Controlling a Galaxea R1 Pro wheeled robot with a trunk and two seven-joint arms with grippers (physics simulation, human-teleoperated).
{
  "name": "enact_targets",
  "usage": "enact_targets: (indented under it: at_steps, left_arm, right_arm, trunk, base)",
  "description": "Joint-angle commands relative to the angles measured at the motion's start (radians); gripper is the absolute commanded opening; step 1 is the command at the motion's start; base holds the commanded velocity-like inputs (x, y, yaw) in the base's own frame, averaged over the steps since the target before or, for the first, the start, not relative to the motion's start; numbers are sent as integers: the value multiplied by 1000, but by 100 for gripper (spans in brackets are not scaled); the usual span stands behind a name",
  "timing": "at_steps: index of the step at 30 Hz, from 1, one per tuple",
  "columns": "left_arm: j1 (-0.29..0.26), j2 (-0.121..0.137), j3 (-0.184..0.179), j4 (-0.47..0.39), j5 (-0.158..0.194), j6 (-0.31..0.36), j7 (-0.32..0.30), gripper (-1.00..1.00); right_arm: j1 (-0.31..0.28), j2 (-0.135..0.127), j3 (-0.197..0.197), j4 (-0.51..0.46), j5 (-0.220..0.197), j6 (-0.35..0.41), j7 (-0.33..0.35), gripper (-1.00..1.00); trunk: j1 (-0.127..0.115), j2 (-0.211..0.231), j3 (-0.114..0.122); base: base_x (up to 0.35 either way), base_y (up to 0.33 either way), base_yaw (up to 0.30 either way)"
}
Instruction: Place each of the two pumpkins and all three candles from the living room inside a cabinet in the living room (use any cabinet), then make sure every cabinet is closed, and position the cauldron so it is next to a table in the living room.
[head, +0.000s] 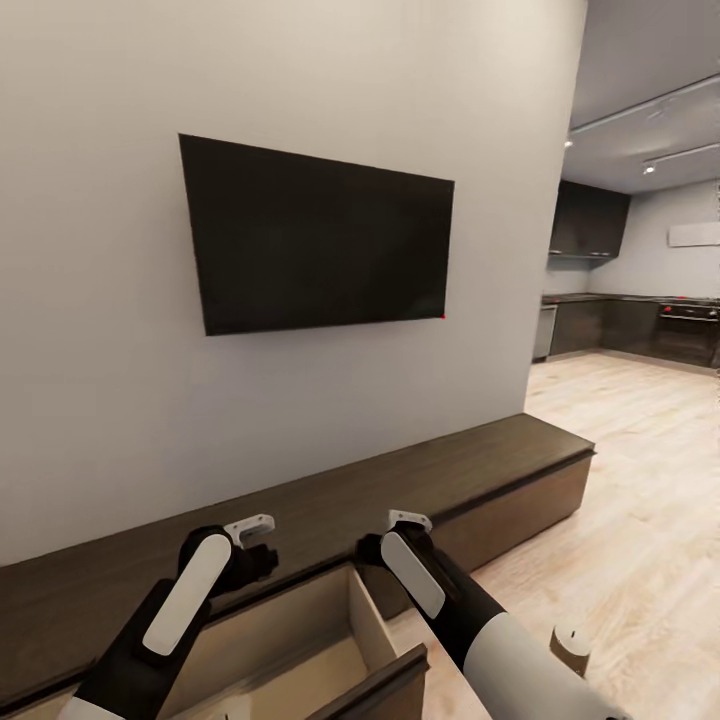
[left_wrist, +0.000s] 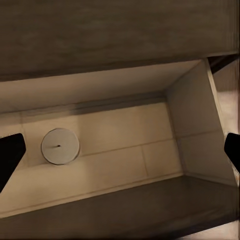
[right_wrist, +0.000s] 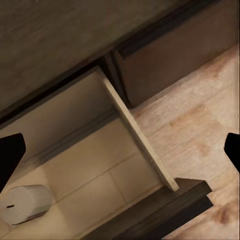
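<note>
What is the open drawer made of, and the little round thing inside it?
The drawer looks like pale, matte wood: light panels with seams, and a dark-brown wood front. The candle looks like dull grey wax, smooth, with a small wick mark on top, though it's a render, so that's a guess.

You had a dark-brown cabinet (head: 480, 470) with a pale wood drawer (left_wrist: 125, 145) holding a light grey candle (left_wrist: 60, 146), a black television (head: 315, 238) on a plain off-white wall (head: 110, 380), light wood-grain floor (head: 640, 500), and black-and-white arms (head: 470, 610) before you.
</note>
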Motion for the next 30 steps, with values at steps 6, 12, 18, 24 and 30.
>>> enact_targets:
  at_steps: [6,12,18,24,30]
  left_arm:
    - [-1,1,-2,-1,8,2,11,100]
    - [-1,2,-2,-1,8,2,11,100]
    - [-1,2,-2,-1,7,2,11,100]
    - [-1,3,-2,-1,6,2,11,100]
    - [-1,1,-2,1,-23,2,10,100]
  right_arm:
    - [-1,-1,2,-1,-7,-3,-1,100]
    - [-1,-1,3,-1,-7,-3,3,100]
    - [-1,-1,3,-1,-7,-4,4,100]
    - [-1,0,3,-1,-7,-4,4,100]
    - [-1,-1,3,-1,-7,-4,4,100]
  trunk:
    - [0,-1,-1]
    - [0,-1,-1]
    - [0,-1,-1]
    - [0,-1,-1]
    - [0,-1,-1]
  base:
    - [0,-275,-1]
    - [0,-275,0]
    - [59,-275,0]
    - [109,-275,0]
    - [138,-270,0]
